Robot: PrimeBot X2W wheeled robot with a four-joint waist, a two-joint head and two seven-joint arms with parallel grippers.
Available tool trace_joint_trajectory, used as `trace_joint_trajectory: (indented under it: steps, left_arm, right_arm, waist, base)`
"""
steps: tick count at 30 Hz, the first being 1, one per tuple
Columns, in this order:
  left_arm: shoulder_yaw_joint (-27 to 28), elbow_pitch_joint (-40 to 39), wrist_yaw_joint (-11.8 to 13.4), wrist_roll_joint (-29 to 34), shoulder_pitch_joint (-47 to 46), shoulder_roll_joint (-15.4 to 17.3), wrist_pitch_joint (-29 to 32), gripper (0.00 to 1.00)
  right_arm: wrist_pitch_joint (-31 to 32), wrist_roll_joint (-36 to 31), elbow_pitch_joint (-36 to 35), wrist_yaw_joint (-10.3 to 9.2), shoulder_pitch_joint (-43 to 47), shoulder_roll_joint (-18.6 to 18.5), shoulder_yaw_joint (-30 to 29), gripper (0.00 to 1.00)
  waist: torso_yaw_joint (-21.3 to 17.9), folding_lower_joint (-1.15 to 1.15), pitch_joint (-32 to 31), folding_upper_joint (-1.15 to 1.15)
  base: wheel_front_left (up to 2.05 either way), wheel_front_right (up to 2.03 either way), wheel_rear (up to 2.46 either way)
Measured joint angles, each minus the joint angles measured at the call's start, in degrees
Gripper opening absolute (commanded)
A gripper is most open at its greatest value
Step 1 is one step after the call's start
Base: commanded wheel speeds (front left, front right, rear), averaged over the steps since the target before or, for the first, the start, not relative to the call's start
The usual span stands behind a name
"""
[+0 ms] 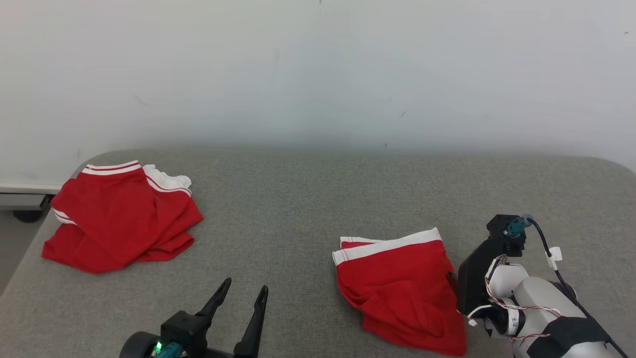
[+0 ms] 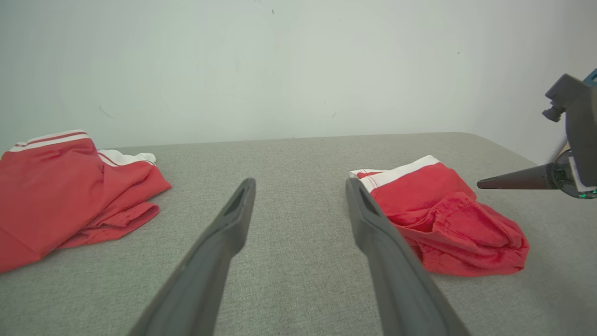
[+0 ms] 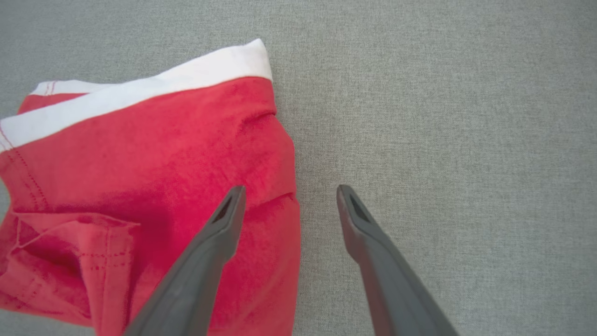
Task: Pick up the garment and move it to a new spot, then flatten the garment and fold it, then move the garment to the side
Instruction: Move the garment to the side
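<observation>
A crumpled red garment with a white waistband (image 1: 402, 283) lies on the grey table (image 1: 298, 199) at the front right. My right gripper (image 3: 289, 193) hangs open just above the garment's right edge (image 3: 140, 154), one finger over the red cloth and the other over bare table, with nothing between them. Its wrist (image 1: 489, 263) stands right beside the cloth. My left gripper (image 1: 243, 293) is open and empty at the front middle, left of this garment (image 2: 443, 219). A second red garment with white striped trim (image 1: 121, 214) lies bunched at the back left.
A pale wall (image 1: 318, 74) rises right behind the table. The table's left edge drops to the floor, where a dark caster (image 1: 27, 216) stands. Bare grey surface stretches between the two garments and behind them.
</observation>
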Motion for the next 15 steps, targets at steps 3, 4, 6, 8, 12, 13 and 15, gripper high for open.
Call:
trace_joint_trajectory:
  steps: [3, 4, 6, 8, 12, 13, 15]
  left_arm:
    - [-0.3, 0.0, -0.2, 0.0, -0.5, -0.3, 0.2, 1.00]
    - [-0.3, 0.0, -0.4, 0.0, -0.9, -0.3, 0.2, 1.00]
    - [-0.6, 0.1, -0.5, 0.0, -1.4, -0.5, 0.3, 1.00]
    - [-0.9, 0.2, -0.5, 0.0, -1.7, -0.5, 0.6, 1.00]
    - [-1.0, 0.2, -0.9, 0.0, -2.0, -0.6, 0.7, 1.00]
    - [-1.0, 0.2, -0.9, 0.0, -2.0, -0.6, 0.7, 1.00]
    - [-1.0, 0.2, -0.9, 0.0, -2.0, -0.6, 0.7, 1.00]
  right_arm:
    - [-0.6, 0.0, 0.4, 0.00, 0.0, 0.5, -0.7, 1.00]
    - [-0.9, 0.0, 0.5, 0.00, 0.0, 0.8, -1.0, 1.00]
    - [-1.2, 0.0, 0.8, 0.00, 0.0, 1.1, -1.4, 1.00]
    - [-1.4, 0.0, 1.4, 0.00, 0.0, 1.3, -1.7, 1.00]
    - [-1.6, -0.6, 3.3, 0.00, 0.0, 1.4, -2.0, 1.00]
    - [-1.9, -0.8, 3.7, 0.00, 0.0, 1.4, -2.1, 1.00]
    - [-2.0, -0.8, 4.5, 0.00, -0.1, 1.5, -3.0, 1.00]
  waist:
    - [0.6, 0.00, 0.5, 0.00]
    - [0.9, 0.00, 0.6, 0.00]
    - [1.4, 0.00, 0.9, 0.00]
    - [2.0, 0.00, 1.1, 0.00]
    - [3.2, 0.00, 1.7, 0.00]
    - [3.5, 0.00, 1.9, 0.00]
    - [3.9, 0.00, 2.2, 0.00]
  base:
    - [0.00, 0.00, 0.00]
    - [0.00, 0.00, 0.00]
    - [0.00, 0.00, 0.00]
    - [0.00, 0.00, 0.00]
    - [0.00, 0.00, 0.00]
    - [0.00, 0.00, 0.00]
    - [0.00, 0.00, 0.00]
